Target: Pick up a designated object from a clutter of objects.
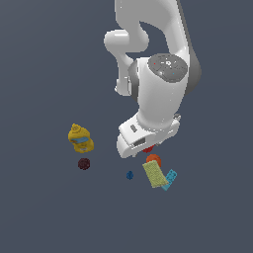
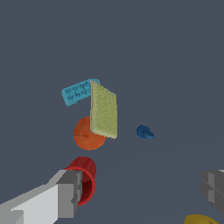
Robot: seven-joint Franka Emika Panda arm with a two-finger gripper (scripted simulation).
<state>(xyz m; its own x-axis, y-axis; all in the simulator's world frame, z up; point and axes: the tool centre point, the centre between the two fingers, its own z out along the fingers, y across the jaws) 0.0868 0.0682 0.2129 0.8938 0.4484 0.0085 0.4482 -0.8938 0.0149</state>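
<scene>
Gripper (image 2: 140, 192) spread wide, empty; could nudge orange ball (image 2: 87, 136) (touching flat yellow-green speckled box (image 2: 104, 111)) & shove box off-line.

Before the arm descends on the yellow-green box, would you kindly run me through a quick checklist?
1. Gripper open: ok, fingers spread wide, nothing between them.
2. Yellow-green box visible: ok, in both views.
3. Gripper over box: not ok, box lies ahead of the fingers.
4. Neighbours clear: not ok, cyan brick and orange ball crowd it.
5. Red cup clear of fingers: not ok, beside one finger.
6. Box lying flat: cannot tell.
</scene>
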